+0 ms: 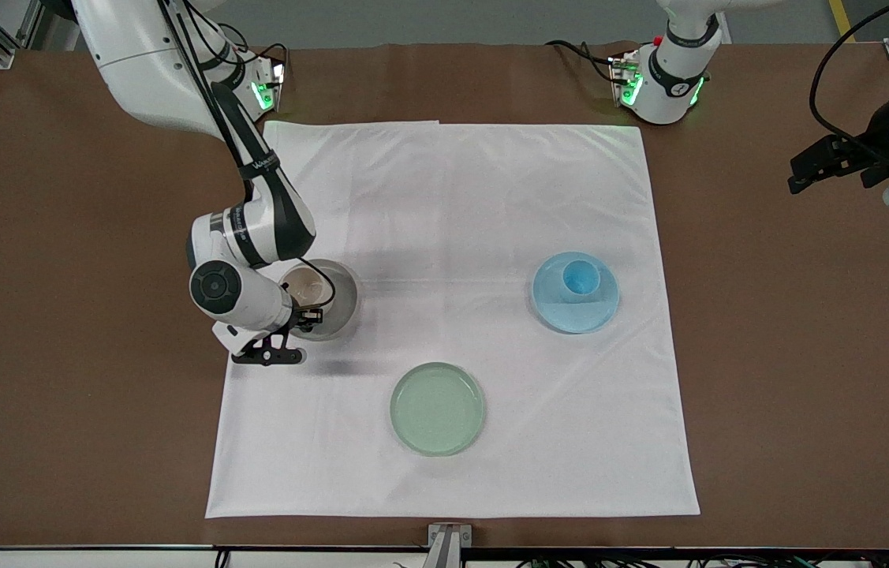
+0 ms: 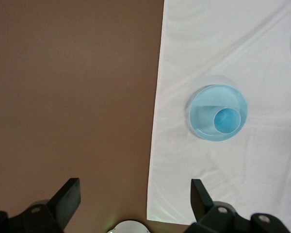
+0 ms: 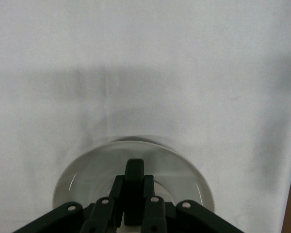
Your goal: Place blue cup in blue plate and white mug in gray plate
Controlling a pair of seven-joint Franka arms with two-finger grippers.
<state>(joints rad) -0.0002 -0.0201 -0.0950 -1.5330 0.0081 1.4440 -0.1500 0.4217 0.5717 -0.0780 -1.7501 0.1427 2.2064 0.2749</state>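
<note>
The right claw is letting go of the dark handle of the white mug, which sits on the gray plate toward the right arm's end of the counter. The blue cup stands upright in the blue plate, on the white cloth. The left claw waits, released, over bare counter at the left arm's end. A pale green plate lies nearest the front camera.

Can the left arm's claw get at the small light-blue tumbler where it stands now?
Probably yes. The left claw hangs open over bare brown table, and the light-blue tumbler stands upright on the round light-blue plate, nothing over it; the right arm is elsewhere.
</note>
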